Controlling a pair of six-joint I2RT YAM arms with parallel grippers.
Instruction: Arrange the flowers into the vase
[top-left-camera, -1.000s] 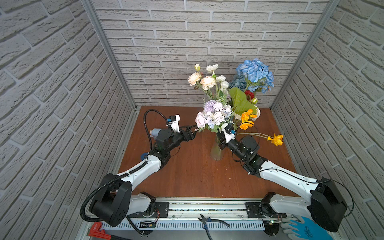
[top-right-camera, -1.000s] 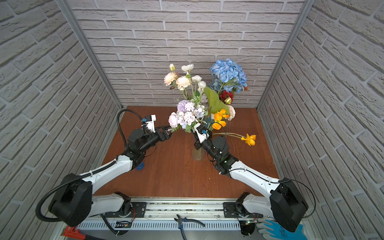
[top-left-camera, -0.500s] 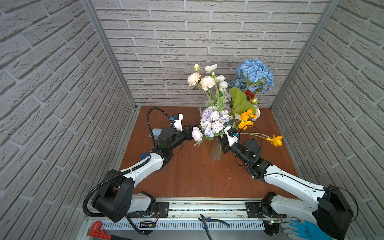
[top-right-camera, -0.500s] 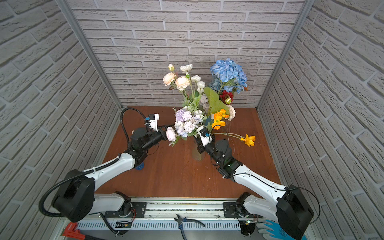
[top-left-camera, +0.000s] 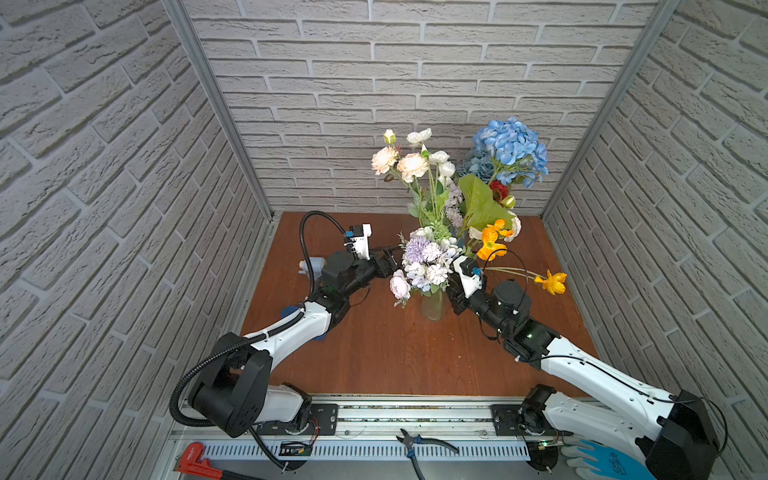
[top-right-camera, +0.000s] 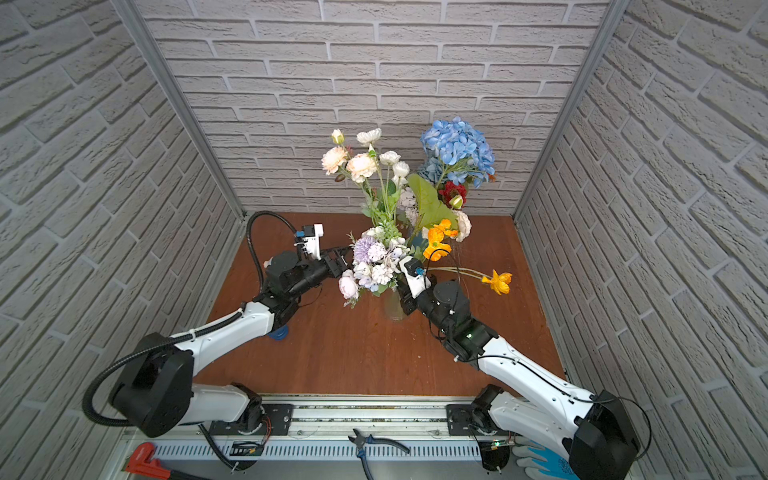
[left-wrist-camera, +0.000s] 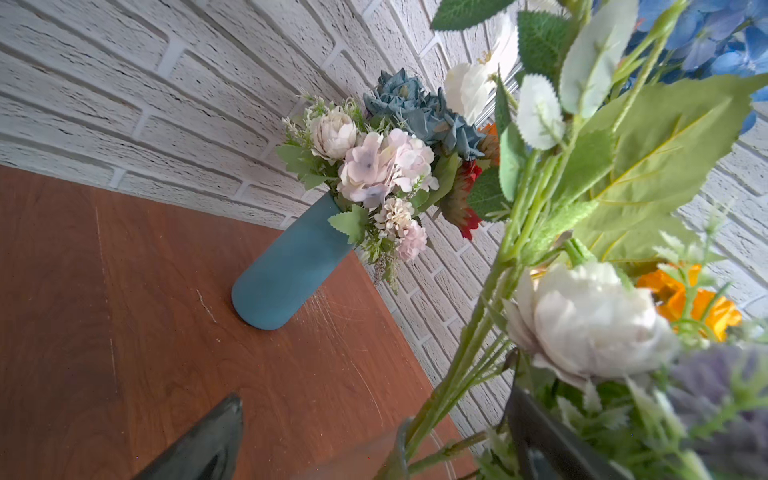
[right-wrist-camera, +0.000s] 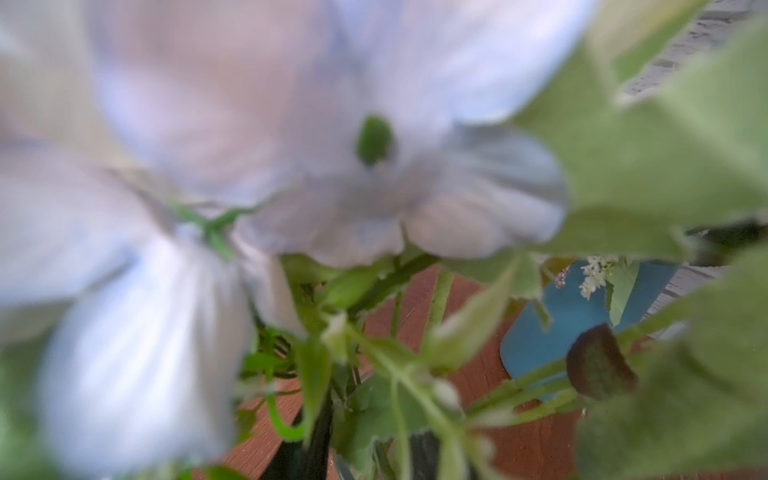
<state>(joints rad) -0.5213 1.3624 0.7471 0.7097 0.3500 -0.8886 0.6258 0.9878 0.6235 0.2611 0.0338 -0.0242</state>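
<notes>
Pliers (top-left-camera: 419, 444) on near rail, 6 o'clock. Mid-table: glass vase (top-left-camera: 432, 306) holds lilac-white bunch (top-left-camera: 428, 261), blooms leaning to 10 o'clock. L gripper (top-left-camera: 390, 262) at 10 o'clock of vase, fingers (left-wrist-camera: 199, 444) wide apart, nothing clamped. R gripper (top-left-camera: 453, 298) at 3 o'clock, just beside vase; tips hidden by blooms, can't tell grip. Far, 12 o'clock: teal vase (left-wrist-camera: 286, 270) w/ dusty-blue roses (left-wrist-camera: 415, 108); blue hydrangea (top-left-camera: 511, 149) topmost, which vase unclear.

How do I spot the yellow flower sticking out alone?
On the brown table, find the glass vase in the middle. A thin stem leans sideways toward the right wall, ending in a yellow flower. Unlike the orange blooms, it hangs far outside the bunch.
</notes>
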